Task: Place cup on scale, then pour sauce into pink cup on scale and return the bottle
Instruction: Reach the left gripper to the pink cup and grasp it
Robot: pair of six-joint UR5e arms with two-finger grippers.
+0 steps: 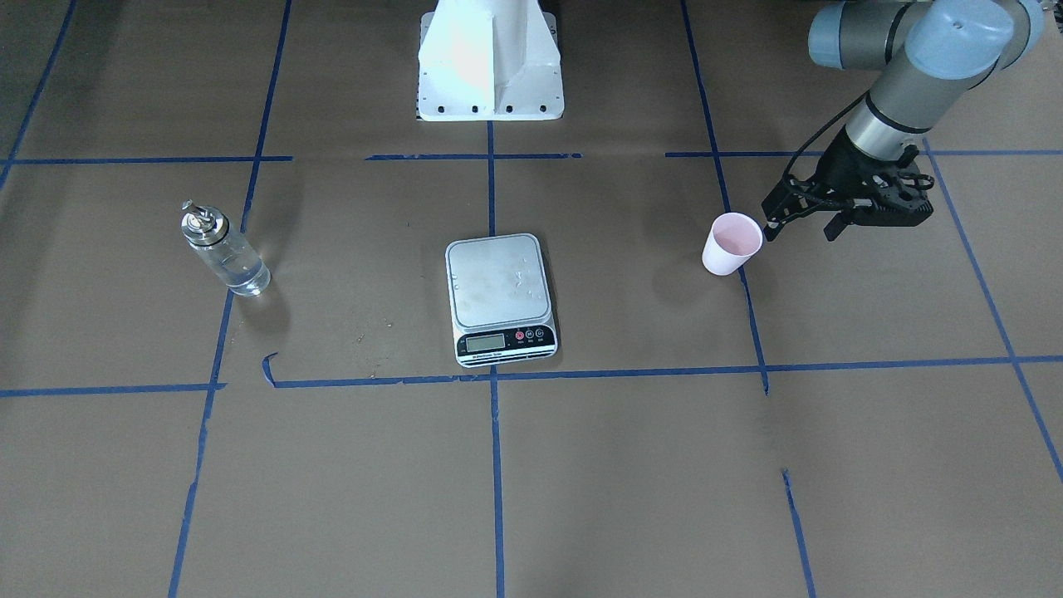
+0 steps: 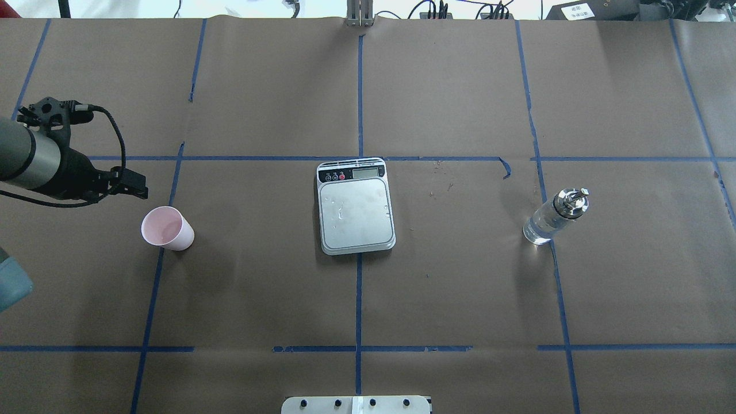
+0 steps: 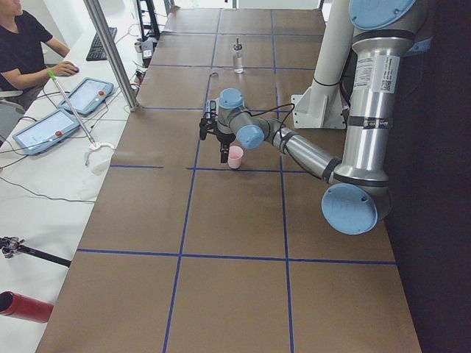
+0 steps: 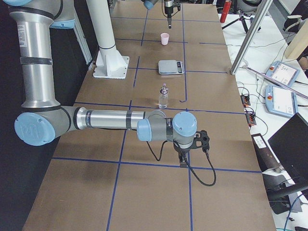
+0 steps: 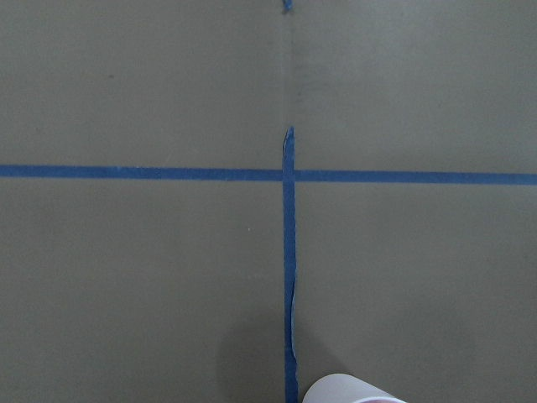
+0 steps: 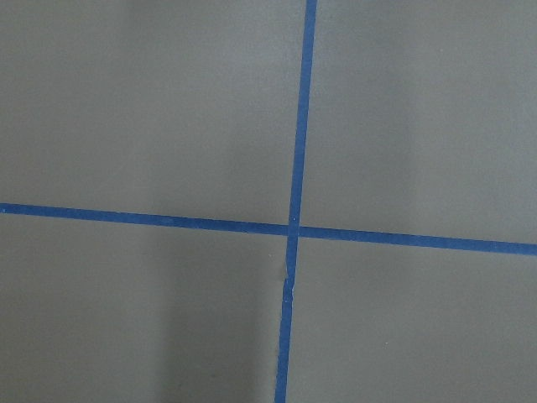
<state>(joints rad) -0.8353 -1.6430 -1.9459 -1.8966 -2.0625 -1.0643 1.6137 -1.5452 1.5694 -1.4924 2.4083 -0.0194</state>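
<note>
The pale pink cup [image 1: 732, 243] stands upright on the brown table, off the scale, on my left side. It also shows in the overhead view [image 2: 167, 228], and its rim is at the bottom edge of the left wrist view [image 5: 352, 391]. My left gripper [image 1: 800, 231] is open and empty, just beside the cup and slightly above it. The silver scale [image 1: 498, 286] lies at the table's middle with nothing on it. The glass bottle [image 1: 224, 253] with clear sauce stands upright on my right side. My right gripper [image 4: 183, 161] shows only in the exterior right view; I cannot tell if it is open.
Blue tape lines cross the brown table cover. The white robot base [image 1: 490, 66] stands behind the scale. A metal post [image 3: 110, 51], tablets and a seated operator [image 3: 26, 44] are beyond the table's far edge.
</note>
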